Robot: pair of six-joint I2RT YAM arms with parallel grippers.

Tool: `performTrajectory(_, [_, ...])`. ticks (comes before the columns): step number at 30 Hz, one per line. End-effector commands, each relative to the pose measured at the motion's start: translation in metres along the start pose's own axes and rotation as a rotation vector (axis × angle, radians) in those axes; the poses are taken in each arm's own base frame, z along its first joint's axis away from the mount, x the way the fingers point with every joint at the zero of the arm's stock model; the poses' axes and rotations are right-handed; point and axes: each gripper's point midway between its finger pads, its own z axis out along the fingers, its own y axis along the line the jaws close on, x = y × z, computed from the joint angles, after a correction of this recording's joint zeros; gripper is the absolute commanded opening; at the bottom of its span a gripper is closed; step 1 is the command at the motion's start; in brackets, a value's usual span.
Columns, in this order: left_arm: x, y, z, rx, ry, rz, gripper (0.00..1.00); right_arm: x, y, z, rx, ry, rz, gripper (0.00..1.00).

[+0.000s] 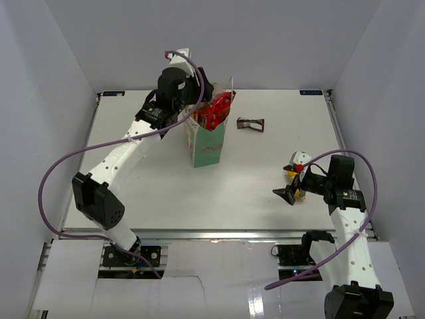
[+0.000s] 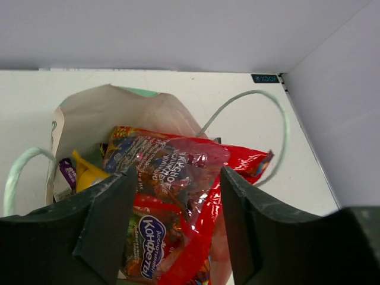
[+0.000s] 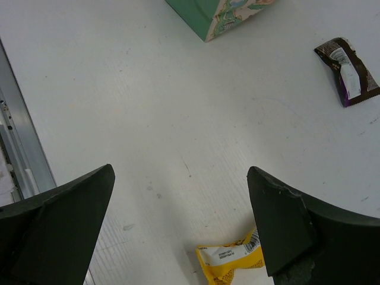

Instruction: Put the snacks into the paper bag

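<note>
The paper bag [image 1: 210, 147] stands upright toward the back of the surface [image 1: 166, 193] with its mouth open. The left jaws hang right over that mouth, spread wide, and the red-orange packet [image 2: 178, 202] lies between and below them. It juts out of the bag's top rather than sinking, probably because it is long and rests on what is already inside; a yellow packet [image 2: 86, 173] and a purple wrapper [image 2: 66, 171] are tucked beside it in the bag. I cannot tell whether the fingers touch the red film, but the wide gap suggests no grip.

To the bag's right, near it on the surface, lies a dark brown bar [image 1: 250, 123]. Farther right of the bag, well apart from it, the right jaws hover wide open above a yellow bar [image 3: 231, 261], which sits a little off their centre line; the stance reads as lining up a pick.
</note>
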Motion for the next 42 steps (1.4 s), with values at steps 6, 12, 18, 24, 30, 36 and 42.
performTrajectory(6, [-0.064,-0.061,-0.112,0.379,-0.196,0.106,0.82,0.011,-0.045,-0.007,0.233,0.071,0.128,0.97])
performTrajectory(12, [0.012,-0.054,-0.194,0.599,-0.192,0.266,0.90,0.048,-0.109,-0.045,0.629,0.320,0.335,0.92])
performTrajectory(18, [0.084,-0.016,-0.224,0.595,-0.235,0.320,0.94,0.091,-0.099,-0.037,0.593,0.530,0.616,0.92])
performTrajectory(24, [0.099,-0.002,-0.229,0.559,-0.199,0.388,0.95,0.124,-0.091,-0.023,0.565,0.605,0.756,0.86])
performTrajectory(30, [0.102,0.009,-0.239,0.519,-0.225,0.400,0.95,0.141,-0.090,-0.010,0.519,0.658,0.837,0.73])
performTrajectory(36, [0.099,0.015,-0.240,0.485,-0.244,0.404,0.95,0.154,-0.082,0.004,0.446,0.701,0.912,0.57])
performTrajectory(42, [0.098,0.016,-0.241,0.478,-0.250,0.405,0.95,0.156,-0.079,0.011,0.417,0.688,0.945,0.35])
